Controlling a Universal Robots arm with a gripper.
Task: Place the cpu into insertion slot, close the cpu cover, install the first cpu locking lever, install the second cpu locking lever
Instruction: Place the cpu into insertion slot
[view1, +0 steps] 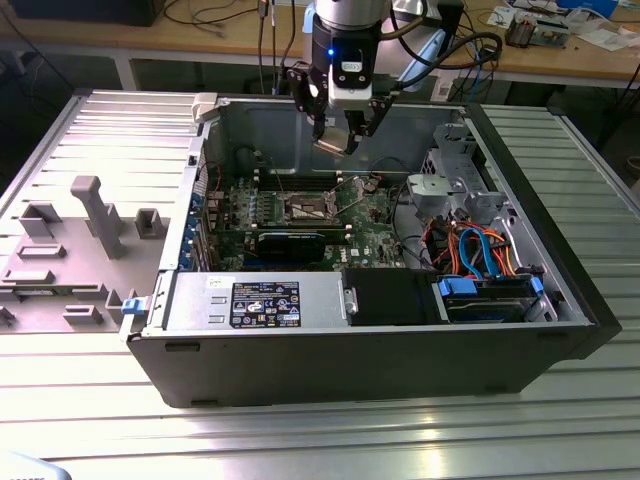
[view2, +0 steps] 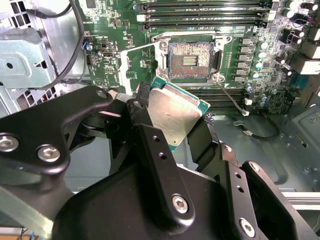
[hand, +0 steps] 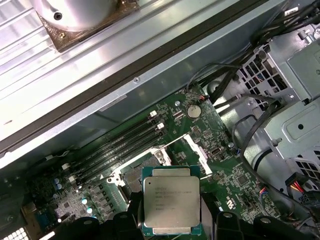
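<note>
My gripper (view1: 338, 140) hangs above the open computer case, shut on the cpu (view1: 332, 146). In both wrist views the cpu (view2: 175, 112) (hand: 171, 200) is a flat silver-topped square with a green edge, clamped between the black fingers (view2: 150, 145) by two opposite sides. The insertion slot (view2: 191, 60) (view1: 305, 208) lies open and bare on the green board below; in the first wrist view the cpu covers part of the slot (hand: 131, 176). The cpu cover (hand: 197, 152) stands swung open beside the slot. A thin wire lever (view2: 231, 98) stands raised, pointing away from the slot's corner.
Memory slots (view2: 205, 15) run beside the socket. A metal drive cage (view1: 450, 185) with orange and blue cables (view1: 480, 250) fills the exterior view's right of the case. A power supply (view1: 265, 300) sits at the front. Grey fixtures (view1: 95, 215) stand on the table at the exterior view's left.
</note>
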